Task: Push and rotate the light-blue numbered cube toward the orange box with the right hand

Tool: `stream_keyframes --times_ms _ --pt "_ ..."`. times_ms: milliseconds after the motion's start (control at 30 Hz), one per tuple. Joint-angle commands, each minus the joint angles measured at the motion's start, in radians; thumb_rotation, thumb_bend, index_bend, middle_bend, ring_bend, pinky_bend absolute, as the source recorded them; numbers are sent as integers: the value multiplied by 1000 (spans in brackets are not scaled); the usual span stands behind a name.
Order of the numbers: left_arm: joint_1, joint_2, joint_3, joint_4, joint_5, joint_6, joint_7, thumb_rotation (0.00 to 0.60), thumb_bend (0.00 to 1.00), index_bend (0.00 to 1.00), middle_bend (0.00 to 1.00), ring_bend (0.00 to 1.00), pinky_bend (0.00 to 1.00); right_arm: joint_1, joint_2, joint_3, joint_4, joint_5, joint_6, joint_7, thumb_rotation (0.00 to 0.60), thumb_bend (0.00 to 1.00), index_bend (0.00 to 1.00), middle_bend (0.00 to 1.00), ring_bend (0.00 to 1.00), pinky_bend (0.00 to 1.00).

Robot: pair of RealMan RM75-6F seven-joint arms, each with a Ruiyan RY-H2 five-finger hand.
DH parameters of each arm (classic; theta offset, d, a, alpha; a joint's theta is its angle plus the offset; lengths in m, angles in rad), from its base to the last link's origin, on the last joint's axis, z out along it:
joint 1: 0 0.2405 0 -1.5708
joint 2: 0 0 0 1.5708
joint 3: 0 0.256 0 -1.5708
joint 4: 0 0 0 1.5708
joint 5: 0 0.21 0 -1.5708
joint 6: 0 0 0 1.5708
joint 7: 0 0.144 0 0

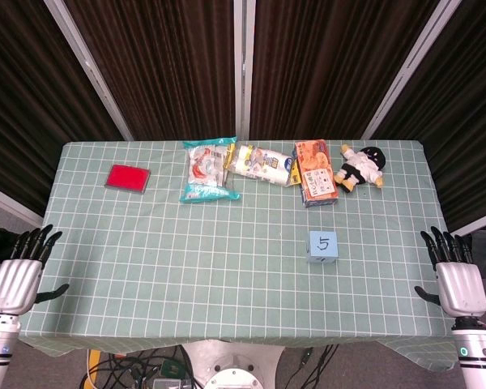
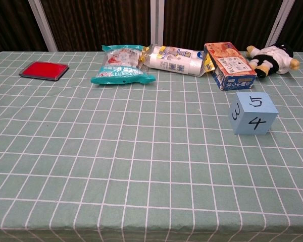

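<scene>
The light-blue numbered cube (image 1: pixel 322 246) (image 2: pixel 253 113) stands on the green checked tablecloth right of centre, a 5 on its top face, a 4 and a 3 on its sides. The orange box (image 1: pixel 314 173) (image 2: pixel 229 65) lies behind it toward the far edge, well apart from it. My right hand (image 1: pixel 456 275) hovers off the table's right front corner, fingers spread and holding nothing, far from the cube. My left hand (image 1: pixel 20 271) mirrors it at the left front corner, also empty with fingers apart. Neither hand shows in the chest view.
Along the far side lie a red flat pad (image 1: pixel 128 177) (image 2: pixel 44 70), a teal snack bag (image 1: pixel 206 171) (image 2: pixel 122 65), a white packet (image 1: pixel 263 163) (image 2: pixel 174 60) touching the orange box, and a plush doll (image 1: pixel 361 166) (image 2: pixel 271 58) right of the box.
</scene>
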Motion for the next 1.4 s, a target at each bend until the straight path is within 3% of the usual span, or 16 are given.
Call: stream_keyframes --times_ms 33,633,1200,1233,1300,1367,1400 --pt "-1 3 1 -4 1 -2 0 586 70 84 0 0 62 -2 1 2 -1 0 -8 9 600 1 0 0 0 0" --pt "-13 23 9 -32 10 -25 -5 591 70 85 0 0 62 9 27 27 -36 4 -54 0 600 3 0 0 0 0" --pt "-13 8 14 -21 -4 -41 10 589 70 84 0 0 63 87 70 59 -72 11 -162 -47 600 50 0 17 0 0" --pt "-14 8 14 -22 -4 -42 11 589 70 84 0 0 63 91 72 61 -78 13 -167 -54 600 75 0 52 5 4" --pt "-14 9 15 -23 -6 -44 12 588 70 84 0 0 64 100 70 70 -87 15 -165 -78 600 217 0 208 118 133" --pt "-13 8 15 -23 -8 -44 12 587 70 85 0 0 64 109 68 72 -96 21 -175 -104 600 533 0 583 480 487" --pt "-13 8 15 -22 -9 -45 12 588 70 85 0 0 65 116 69 72 -104 25 -186 -120 600 621 0 678 570 565"
